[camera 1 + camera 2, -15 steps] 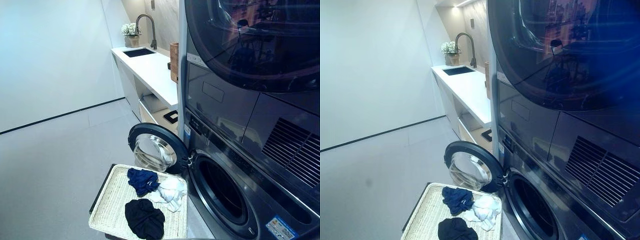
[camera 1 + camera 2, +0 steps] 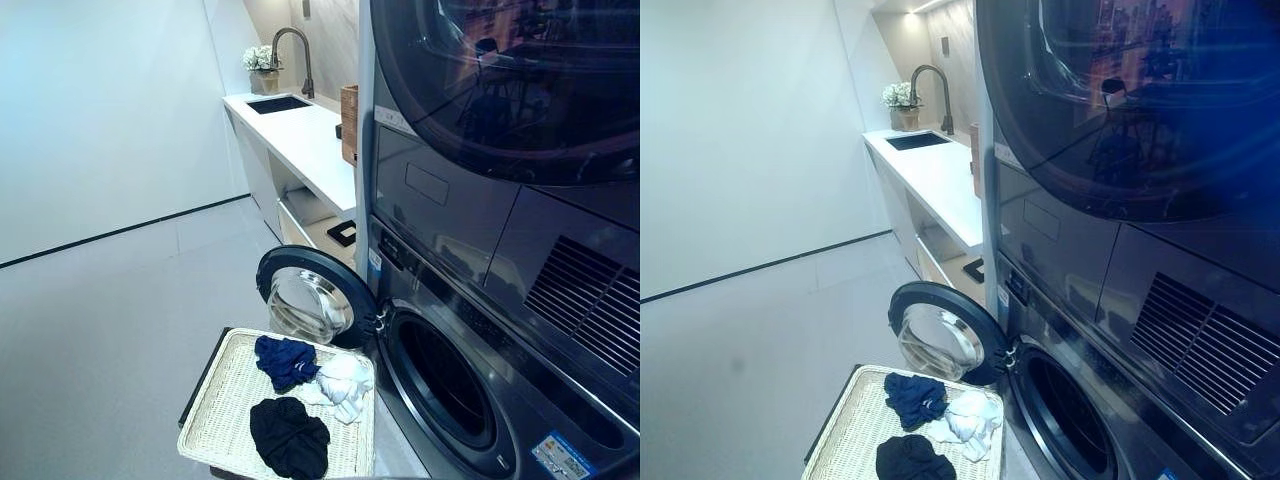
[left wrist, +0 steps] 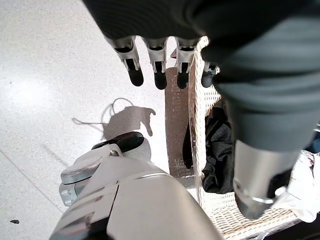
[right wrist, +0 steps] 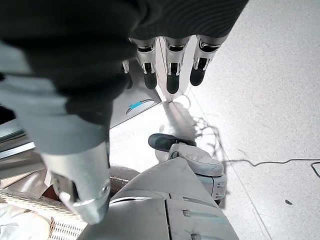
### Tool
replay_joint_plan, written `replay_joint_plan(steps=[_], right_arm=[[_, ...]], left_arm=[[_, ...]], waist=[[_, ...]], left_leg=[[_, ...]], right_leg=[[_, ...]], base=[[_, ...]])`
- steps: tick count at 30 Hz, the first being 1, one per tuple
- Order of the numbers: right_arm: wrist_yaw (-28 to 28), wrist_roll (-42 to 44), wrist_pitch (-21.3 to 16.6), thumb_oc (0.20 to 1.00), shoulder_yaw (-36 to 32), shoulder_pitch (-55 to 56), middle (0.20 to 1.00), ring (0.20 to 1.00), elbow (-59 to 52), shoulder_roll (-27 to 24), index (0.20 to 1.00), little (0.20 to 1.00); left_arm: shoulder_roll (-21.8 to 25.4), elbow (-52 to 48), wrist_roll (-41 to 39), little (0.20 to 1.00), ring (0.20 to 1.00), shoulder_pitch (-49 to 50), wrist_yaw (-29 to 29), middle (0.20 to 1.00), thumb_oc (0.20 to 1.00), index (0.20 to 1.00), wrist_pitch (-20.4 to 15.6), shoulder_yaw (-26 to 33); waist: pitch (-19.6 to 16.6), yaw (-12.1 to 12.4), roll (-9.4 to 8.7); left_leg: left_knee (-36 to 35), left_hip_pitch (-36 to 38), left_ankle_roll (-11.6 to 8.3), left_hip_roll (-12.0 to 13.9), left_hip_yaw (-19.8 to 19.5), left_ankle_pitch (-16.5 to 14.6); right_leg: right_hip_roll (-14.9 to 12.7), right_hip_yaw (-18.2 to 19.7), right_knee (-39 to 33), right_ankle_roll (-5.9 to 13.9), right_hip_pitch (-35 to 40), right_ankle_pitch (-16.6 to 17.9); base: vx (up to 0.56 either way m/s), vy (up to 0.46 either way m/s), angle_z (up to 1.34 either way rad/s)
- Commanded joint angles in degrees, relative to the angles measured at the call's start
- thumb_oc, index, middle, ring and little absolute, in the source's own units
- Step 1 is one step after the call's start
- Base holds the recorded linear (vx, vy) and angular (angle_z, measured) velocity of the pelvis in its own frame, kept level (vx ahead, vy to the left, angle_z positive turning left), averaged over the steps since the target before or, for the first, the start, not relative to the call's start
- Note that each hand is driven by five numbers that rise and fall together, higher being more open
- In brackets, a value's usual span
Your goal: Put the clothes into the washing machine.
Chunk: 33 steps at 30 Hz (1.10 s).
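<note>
The washing machine (image 2: 445, 385) stands at the lower right with its round door (image 2: 310, 300) swung open to the left. In front of it a white wicker basket (image 2: 215, 400) holds a navy garment (image 2: 285, 360), a white garment (image 2: 343, 385) and a black garment (image 2: 290, 435). My left hand (image 3: 159, 65) hangs above the floor by the basket's edge (image 3: 200, 100), fingers straight, holding nothing; the black garment (image 3: 217, 150) lies just past it. My right hand (image 4: 170, 70) hangs open over the floor beside the machine, also holding nothing.
A dryer (image 2: 500, 90) is stacked on top of the washer. Behind it a white counter (image 2: 300, 135) carries a sink (image 2: 277, 104), a tap (image 2: 290, 55) and a flower pot (image 2: 262, 70). Grey floor (image 2: 110, 320) stretches to the left.
</note>
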Motion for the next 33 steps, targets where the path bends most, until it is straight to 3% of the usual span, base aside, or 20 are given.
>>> replay_joint_plan(steps=[1,12,21,23,25,28,33], right_arm=[[-0.9,0.1,0.1,1.000,0.5,-4.8,1.000,1.000,3.1,1.0,1.000,1.000],[-0.5,-0.5,0.1,1.000,0.4,-4.5,1.000,1.000,2.8,1.1,1.000,1.000],[-0.6,1.0,-1.8,1.000,2.4,-6.6,1.000,1.000,-0.4,-0.2,1.000,1.000],[-1.6,4.7,-3.9,1.000,4.5,-11.3,1.000,1.000,-3.3,-1.3,1.000,1.000],[-2.0,5.6,-4.9,1.000,5.2,-12.8,1.000,1.000,-4.4,-1.7,1.000,1.000],[-3.5,8.1,-7.6,1.000,6.7,-17.1,1.000,1.000,-7.4,-2.8,1.000,1.000],[-4.7,10.8,-8.0,1.000,6.6,-22.0,1.000,1.000,-8.2,-4.8,1.000,1.000]], left_arm=[[1.6,1.7,1.2,1.000,1.000,-4.9,0.3,1.000,1.000,1.000,-0.7,1.0],[1.3,1.1,0.6,1.000,1.000,-4.9,0.1,1.000,1.000,1.000,-0.5,0.7],[1.9,-0.6,-3.5,1.000,1.000,-7.8,3.7,1.000,1.000,1.000,-2.2,-0.3],[2.6,-2.8,-9.7,1.000,1.000,-12.7,8.1,1.000,1.000,1.000,-6.9,-1.8],[2.7,-4.2,-12.1,1.000,1.000,-14.6,10.7,1.000,1.000,1.000,-9.2,-1.8],[4.3,-10.5,-15.5,1.000,1.000,-19.8,18.9,1.000,1.000,1.000,-16.0,-1.6],[7.2,-16.2,-13.7,1.000,1.000,-26.2,26.9,1.000,1.000,1.000,-20.6,-0.6]], waist=[[3.1,0.6,-3.35],[3.7,0.6,-3.53],[6.7,0.3,-3.25],[11.4,0.1,-2.88],[13.2,0.1,-2.78],[18.2,0.3,-2.45],[22.8,1.0,-2.45]], left_leg=[[0.4,0.4,4.03,-5.3,1.1,-2.5],[0.4,0.2,3.91,-4.9,1.2,-2.3],[0.4,-2.6,3.93,-4.3,1.1,-1.1],[0.4,-6.8,4.07,-4.0,0.4,0.5],[0.4,-8.6,4.13,-4.0,0.0,1.1],[0.4,-15.1,4.26,-4.9,-1.7,3.0],[3.7,-22.8,4.27,-6.4,-3.4,3.8]], right_leg=[[-0.7,2.5,0.7,2.26,2.6,-3.8],[-0.6,2.5,0.7,2.33,2.2,-3.6],[-0.3,2.7,1.7,2.21,-1.4,-2.9],[0.1,2.9,3.0,1.72,-6.6,-2.2],[0.3,2.9,3.5,1.51,-8.6,-1.9],[1.0,2.5,5.1,1.01,-15.5,-1.0],[0.4,1.1,9.1,1.17,-22.9,-0.6]], base=[[0.00,0.000,0.00],[0.02,-0.002,0.00],[0.00,-0.005,0.00],[-0.22,-0.013,-0.02],[-0.17,-0.001,0.03],[-0.20,0.014,0.06],[-0.13,0.005,0.04]])
